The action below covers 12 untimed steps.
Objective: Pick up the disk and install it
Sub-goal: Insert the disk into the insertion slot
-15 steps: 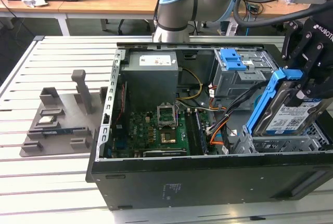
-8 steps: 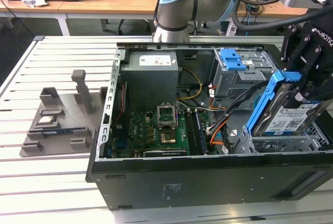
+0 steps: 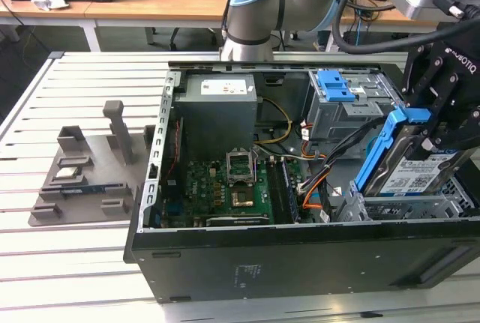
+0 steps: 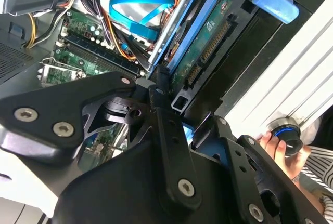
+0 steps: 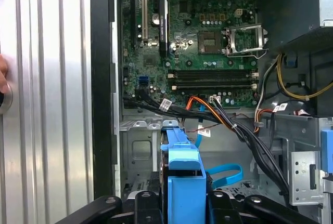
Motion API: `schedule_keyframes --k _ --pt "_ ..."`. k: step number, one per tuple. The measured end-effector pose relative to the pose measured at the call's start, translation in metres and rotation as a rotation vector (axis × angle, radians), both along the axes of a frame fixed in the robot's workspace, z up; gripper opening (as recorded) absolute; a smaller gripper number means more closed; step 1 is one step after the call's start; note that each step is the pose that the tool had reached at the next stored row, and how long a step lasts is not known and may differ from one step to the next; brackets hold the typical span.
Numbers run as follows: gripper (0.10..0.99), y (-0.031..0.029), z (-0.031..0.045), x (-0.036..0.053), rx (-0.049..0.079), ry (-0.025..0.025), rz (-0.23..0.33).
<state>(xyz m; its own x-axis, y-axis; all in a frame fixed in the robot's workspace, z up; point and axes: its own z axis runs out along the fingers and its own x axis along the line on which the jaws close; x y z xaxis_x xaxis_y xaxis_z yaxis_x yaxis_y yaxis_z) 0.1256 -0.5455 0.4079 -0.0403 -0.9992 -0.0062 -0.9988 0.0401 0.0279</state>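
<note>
The disk (image 3: pixel 415 167), a silver drive with a white-and-blue label in blue plastic rails, hangs tilted over the grey metal cage (image 3: pixel 397 207) at the front corner of the open computer case, at the exterior view's right. My black gripper (image 3: pixel 437 124) is shut on its upper end, at the blue tab. The second wrist view shows the disk's green circuit-board underside (image 4: pixel 208 42) running away from the gripper (image 4: pixel 190 115). In the first wrist view the disk's blue carrier (image 5: pixel 182 174) stands edge-on between the gripper's (image 5: pixel 183 206) fingers (image 5: pixel 145 203).
Inside the case lie the motherboard (image 3: pixel 232 184), a grey power-supply box (image 3: pixel 217 109), a drive bay topped by a blue bracket (image 3: pixel 335 85), and orange and black cables (image 3: pixel 315 180). A grey parts fixture (image 3: pixel 90 165) sits at the exterior view's left. A person's hand (image 4: pixel 281 148) rests beside the case.
</note>
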Motion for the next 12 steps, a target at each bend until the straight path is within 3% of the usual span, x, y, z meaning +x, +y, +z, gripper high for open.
schedule_keyframes --k 12 --pt "0.365 0.0000 -0.0031 0.0000 0.000 0.0000 0.000"
